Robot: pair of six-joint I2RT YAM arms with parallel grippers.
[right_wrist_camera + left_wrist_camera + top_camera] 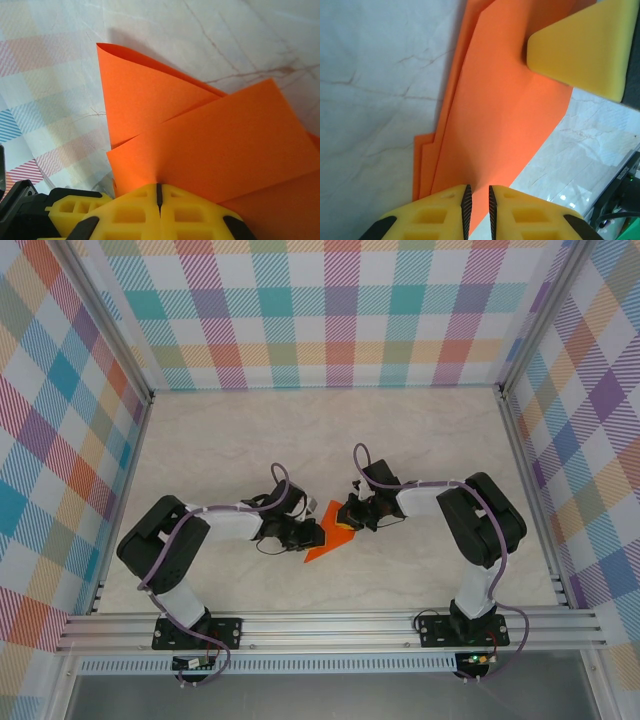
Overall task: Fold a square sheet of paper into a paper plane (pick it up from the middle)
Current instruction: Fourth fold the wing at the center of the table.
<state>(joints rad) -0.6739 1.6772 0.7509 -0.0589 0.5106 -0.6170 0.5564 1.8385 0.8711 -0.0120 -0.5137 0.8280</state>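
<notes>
Left gripper (477, 200) is over one edge of the orange paper (505, 115), jaws slightly apart with the sheet beneath them. Right gripper (160, 192) is clamped tight on the opposite side, paper coming straight out of its seam. Paper sits between the two grippers, mid-table toward the arms' side; lifted or resting, can't tell. It's partly folded: stacked layers, angled flaps, one loose curled edge. No sharp nose or centre ridge visible, so I judge early folds done, wing folds and creasing left. Pale marble table (300, 430) around it, plaid walls (330, 310) beyond.
</notes>
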